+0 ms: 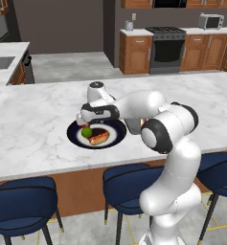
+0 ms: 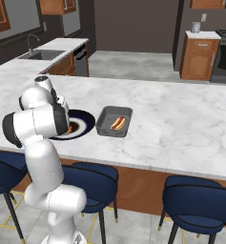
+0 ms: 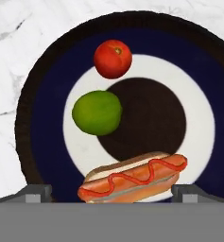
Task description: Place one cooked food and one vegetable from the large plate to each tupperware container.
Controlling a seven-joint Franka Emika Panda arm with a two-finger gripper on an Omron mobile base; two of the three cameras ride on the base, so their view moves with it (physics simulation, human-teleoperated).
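Hot dog (image 3: 133, 178) on the large plate (image 3: 47, 94) was the cooked item left for you to lift, lying nearest the end effector (image 3: 111, 194), whose two tips stood wide apart on either side of it, holding nothing. You should have judged the bun soft and easily dented, light, with a slick stripe of sauce on top; a grip across its middle, on the bun's long sides, would likely have served best, and gently. Beside it sat a green round fruit or vegetable (image 3: 97, 112) and a red tomato-like one (image 3: 113, 58), both smooth and liable to roll or slip from flat fingers, so you would have wanted to close on their widest girth. None of the three touched another.

The plate rested on the marble worktop (image 1: 33, 129), and just beside it one grey tupperware container (image 2: 105, 125) already held a hot dog (image 2: 117, 123); it held no vegetable.

The arm was folded forward from its base, elbow raised, forearm reaching out level over the plate, with the hand pointed straight down at the food and hovering close above it.
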